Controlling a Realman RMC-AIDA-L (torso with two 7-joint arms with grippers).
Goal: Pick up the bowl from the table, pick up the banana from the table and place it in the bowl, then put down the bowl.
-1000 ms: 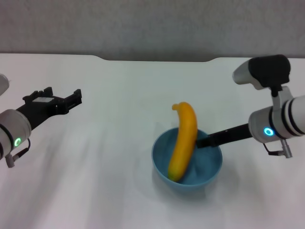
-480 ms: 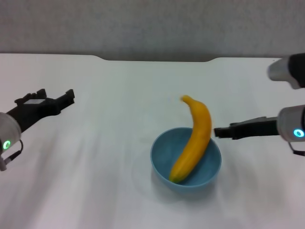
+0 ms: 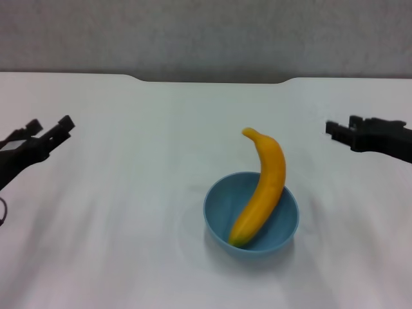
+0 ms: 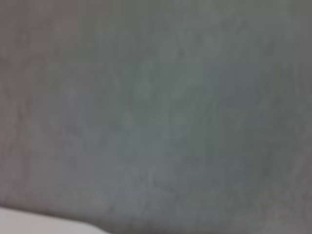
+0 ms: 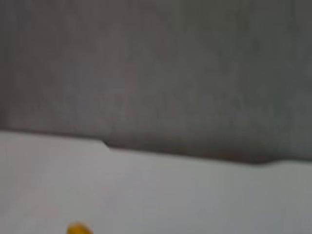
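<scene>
The light-blue bowl (image 3: 222, 209) stands on the white table (image 3: 129, 193), a little right of centre. The yellow-orange banana (image 3: 265, 187) lies in it, lower end on the bowl's floor, upper end leaning over the far rim and sticking out. Its tip also shows in the right wrist view (image 5: 78, 228). My left gripper (image 3: 49, 123) is open and empty at the far left, well away from the bowl. My right gripper (image 3: 340, 126) is open and empty at the far right, apart from the bowl.
A grey wall (image 3: 206, 32) rises behind the table's far edge, which has a shallow notch (image 3: 212, 80). The left wrist view shows only that wall (image 4: 156, 107) and a corner of the table.
My right gripper has drawn back to the right. My left gripper has drawn back to the left. The banana has tipped to lean toward the right.
</scene>
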